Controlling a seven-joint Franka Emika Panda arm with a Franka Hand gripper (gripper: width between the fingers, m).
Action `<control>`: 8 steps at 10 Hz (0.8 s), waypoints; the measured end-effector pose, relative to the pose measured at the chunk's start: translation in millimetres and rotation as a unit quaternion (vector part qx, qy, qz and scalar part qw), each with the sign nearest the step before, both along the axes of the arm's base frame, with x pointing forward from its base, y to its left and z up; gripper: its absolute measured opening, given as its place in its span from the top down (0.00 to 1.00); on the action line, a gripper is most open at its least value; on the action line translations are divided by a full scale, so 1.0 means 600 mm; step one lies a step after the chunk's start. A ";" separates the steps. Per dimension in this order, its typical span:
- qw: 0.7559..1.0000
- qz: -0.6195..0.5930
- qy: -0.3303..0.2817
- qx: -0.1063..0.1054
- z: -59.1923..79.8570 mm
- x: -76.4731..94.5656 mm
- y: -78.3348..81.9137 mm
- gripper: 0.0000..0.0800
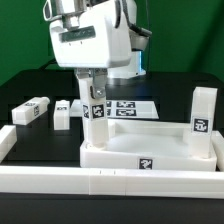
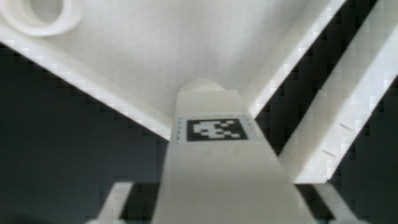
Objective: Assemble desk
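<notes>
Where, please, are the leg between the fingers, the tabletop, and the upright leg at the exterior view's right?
held leg [image 1: 96,128]: exterior view, front face below its tag.
tabletop [image 1: 120,158]: exterior view, front wall of the raised rim.
upright leg [image 1: 203,108]: exterior view, front face above its tag.

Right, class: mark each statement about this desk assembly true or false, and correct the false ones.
1. The pincer holds a white block leg with a square tag upright. True.
2. The white plastic tray-like tabletop is lifted off the black table. False: it lies flat on it.
3. A second white leg stands upright at the tabletop's end on the exterior view's right. True.
4. No legs lie loose. False: two loose white legs lie on the table at the exterior view's left.
</notes>
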State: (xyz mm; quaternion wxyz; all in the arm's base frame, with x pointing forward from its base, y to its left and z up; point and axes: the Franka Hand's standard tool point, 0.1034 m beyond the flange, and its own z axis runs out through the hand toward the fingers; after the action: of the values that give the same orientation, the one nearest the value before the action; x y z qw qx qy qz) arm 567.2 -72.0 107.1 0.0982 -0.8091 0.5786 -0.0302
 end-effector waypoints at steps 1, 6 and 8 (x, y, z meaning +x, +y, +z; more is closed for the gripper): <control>0.999 -0.052 0.005 0.014 -0.001 0.000 0.002 0.64; 0.996 -0.088 0.012 0.023 -0.001 0.001 0.013 0.64; 1.000 -0.003 0.002 0.007 0.000 0.003 0.016 0.23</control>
State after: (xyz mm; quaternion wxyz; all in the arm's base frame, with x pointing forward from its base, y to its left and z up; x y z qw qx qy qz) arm 568.8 -62.4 107.2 0.1025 -0.8068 0.5813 -0.0249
